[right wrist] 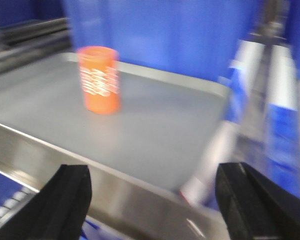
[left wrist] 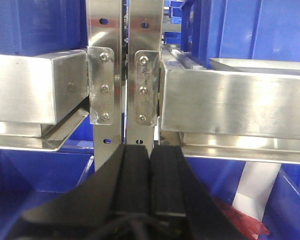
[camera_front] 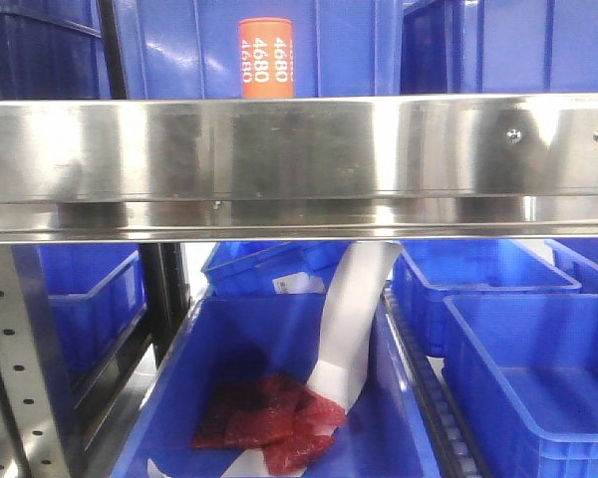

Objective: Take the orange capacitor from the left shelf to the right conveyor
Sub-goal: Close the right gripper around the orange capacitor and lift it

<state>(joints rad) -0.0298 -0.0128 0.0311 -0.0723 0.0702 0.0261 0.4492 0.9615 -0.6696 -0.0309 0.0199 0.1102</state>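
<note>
An orange capacitor (camera_front: 267, 58), its side printed with white "4680" repeated down its length, stands upright on the left shelf (camera_front: 299, 149), behind the shiny steel front rail and in front of a blue bin (camera_front: 179, 45). The right gripper (right wrist: 153, 175) is spread wide and empty, with the cylinder ahead of it, slightly left of centre. The left gripper (left wrist: 150, 155) is pressed closed on nothing, near the perforated uprights (left wrist: 106, 30).

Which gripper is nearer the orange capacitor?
Right. The right gripper, open, faces the orange capacitor upright on the shelf; the left gripper, shut, points at the perforated uprights, no capacitor in its view.
</note>
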